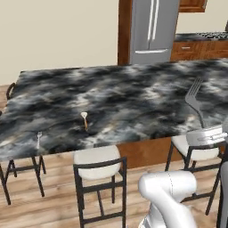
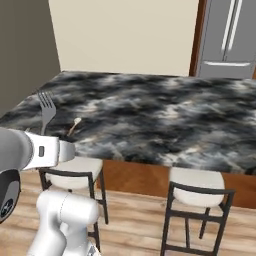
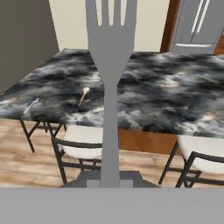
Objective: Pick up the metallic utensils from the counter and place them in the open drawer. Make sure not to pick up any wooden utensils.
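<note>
The gripper (image 3: 110, 183) is grasping the larger silver fork (image 3: 110, 65) by its handle, tines pointing up and away, held off the near edge of the bench (image 3: 175, 100). The small fork (image 3: 31, 105) and wooden spoon (image 3: 83, 96) are lying far-left on the bench.

In the hand view the large fork (image 3: 110, 65) runs off the top edge, its tine tips cut away, and its handle end is hidden low in the frame. At left, the small fork (image 3: 31, 105) is a thin, faint sliver. The counter (image 3: 175, 100) is cut off at right.
</note>
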Robot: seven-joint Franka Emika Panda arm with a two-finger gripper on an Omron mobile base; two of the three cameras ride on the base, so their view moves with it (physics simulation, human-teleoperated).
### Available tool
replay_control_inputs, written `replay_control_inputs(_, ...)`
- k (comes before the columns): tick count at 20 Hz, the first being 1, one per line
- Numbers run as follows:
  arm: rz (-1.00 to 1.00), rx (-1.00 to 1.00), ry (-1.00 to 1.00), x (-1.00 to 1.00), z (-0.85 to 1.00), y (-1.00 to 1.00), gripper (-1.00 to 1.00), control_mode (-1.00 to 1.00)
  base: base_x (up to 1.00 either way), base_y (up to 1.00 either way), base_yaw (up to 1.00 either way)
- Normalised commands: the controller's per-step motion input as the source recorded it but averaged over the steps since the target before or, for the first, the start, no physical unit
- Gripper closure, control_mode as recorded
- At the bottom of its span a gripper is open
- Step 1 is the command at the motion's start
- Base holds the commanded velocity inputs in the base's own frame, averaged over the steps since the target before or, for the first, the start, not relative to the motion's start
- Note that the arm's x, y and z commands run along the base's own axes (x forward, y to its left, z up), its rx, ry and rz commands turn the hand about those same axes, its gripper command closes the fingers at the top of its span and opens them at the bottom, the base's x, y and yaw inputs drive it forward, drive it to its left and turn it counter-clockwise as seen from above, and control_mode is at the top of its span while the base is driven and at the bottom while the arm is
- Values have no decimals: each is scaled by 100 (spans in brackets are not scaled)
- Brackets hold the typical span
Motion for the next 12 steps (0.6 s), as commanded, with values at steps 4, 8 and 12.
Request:
replay_control_inputs(4,0,0,0,0,0,0,100,100,0,-100,0)
replay_control_inputs(8,0,0,0,0,0,0,100,100,0,-100,0)
replay_control_inputs(12,0,0,0,0,0,0,100,100,0,-100,0)
